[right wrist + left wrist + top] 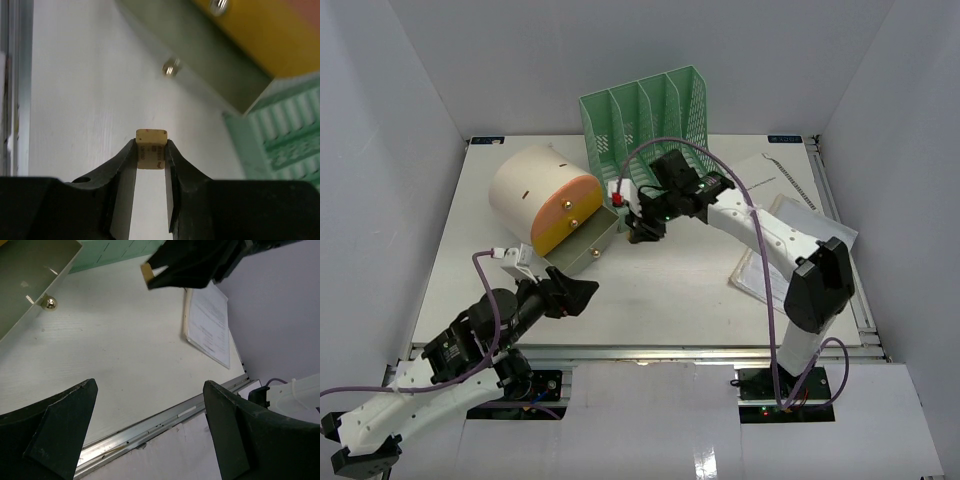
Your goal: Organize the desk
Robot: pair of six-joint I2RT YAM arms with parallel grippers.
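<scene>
Now: the bench (pixel 670 295), a white rectangular top with a metal rail along its near edge, sits between white walls and fills the middle of the top view. Both arm bases are just below the rail.

At back centre we note a green mesh file rack (pixel 645 120), upright. Left of it is a cream rounded drawer unit (pixel 525 185) with an orange front. Its olive drawer (pixel 585 243) is pulled out, with a brass knob (pixel 171 68) on its face. On the right side a stack of papers (pixel 755 270) lies flat, partly under the right arm. A spiral-bound pad (pixel 785 170) lies behind the papers, toward the back corner.

The right fingers (pixel 129 157) pinch a tan eraser (pixel 151 148) by two opposite sides. Its end stands out past the tips and its printed face is turned toward the wrist camera. In the top view this grip is just right of the open drawer's front, in front of the rack. The eraser is held clear of the bench.

The left fingers (pixel 65 425) are spread wide with nothing between them. They are high over the near left part of the bench and aimed toward the drawer and the right arm's tip.
</scene>
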